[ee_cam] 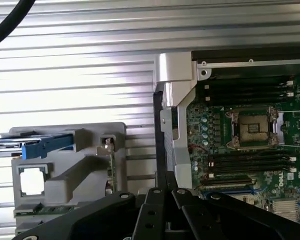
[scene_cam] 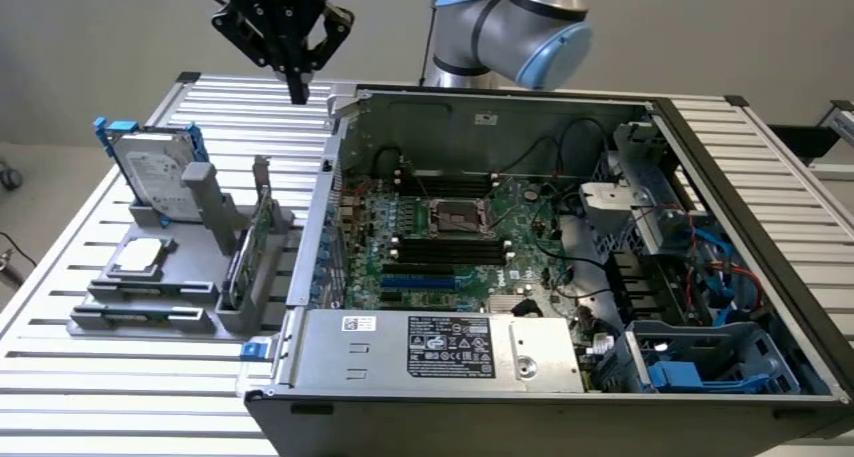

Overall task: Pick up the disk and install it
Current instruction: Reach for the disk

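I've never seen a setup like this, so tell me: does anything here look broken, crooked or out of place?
Nothing looks damaged or spilled. The computer case lies open with its processor socket empty, and the disk stands on edge in the grey holder; both look deliberately staged.

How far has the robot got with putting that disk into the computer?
Nothing looks done yet. The silver-grey metal hard drive with blue plastic rails stands upright in the grey plastic holder, outside the open computer case. The black gripper hangs above the slatted metal table near the case's corner, jaws together, holding nothing. Picking up and installing are both left.
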{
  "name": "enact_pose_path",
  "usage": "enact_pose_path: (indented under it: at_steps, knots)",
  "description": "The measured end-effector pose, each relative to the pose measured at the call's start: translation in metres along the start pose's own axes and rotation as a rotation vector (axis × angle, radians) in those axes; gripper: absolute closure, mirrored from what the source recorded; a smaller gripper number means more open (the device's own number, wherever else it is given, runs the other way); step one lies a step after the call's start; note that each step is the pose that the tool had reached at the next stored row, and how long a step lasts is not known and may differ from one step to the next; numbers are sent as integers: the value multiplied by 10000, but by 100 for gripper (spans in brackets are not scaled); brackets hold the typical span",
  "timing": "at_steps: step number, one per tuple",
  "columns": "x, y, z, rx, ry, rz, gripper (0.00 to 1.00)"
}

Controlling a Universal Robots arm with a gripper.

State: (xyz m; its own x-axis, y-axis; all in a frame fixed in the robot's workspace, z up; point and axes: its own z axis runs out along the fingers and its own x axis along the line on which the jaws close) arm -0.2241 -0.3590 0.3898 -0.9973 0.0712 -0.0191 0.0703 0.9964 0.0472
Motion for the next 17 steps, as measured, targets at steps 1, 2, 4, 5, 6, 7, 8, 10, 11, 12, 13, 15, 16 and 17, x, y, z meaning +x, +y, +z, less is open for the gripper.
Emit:
enact_pose_path:
  at_steps: [1, 2, 4, 5, 6, 7, 8, 10, 11, 12, 13, 15, 16, 17]
  knots:
    - [45, 0, 4, 0, -1, -1, 89]
    - [90, 0, 9, 1, -1, -1, 89]
    - [184, -2, 16, 6, 1, 0, 89]
    - [229, -5, 20, 7, 4, -1, 89]
    - [274, -9, 24, 7, 7, -1, 89]
    - [319, -12, 27, 9, 12, 0, 89]
    - [364, -15, 29, 10, 18, 1, 89]
    - [454, -21, 34, 15, 31, 0, 89]
    - [499, -24, 36, 18, 38, 0, 89]
    - [548, -27, 38, 22, 48, 2, 89]
    - [593, -30, 40, 25, 57, 3, 89]
    - [681, -33, 46, 27, 77, 1, 89]
    - [727, -32, 49, 28, 92, 2, 89]
    - [775, -30, 52, 31, 109, 4, 89]
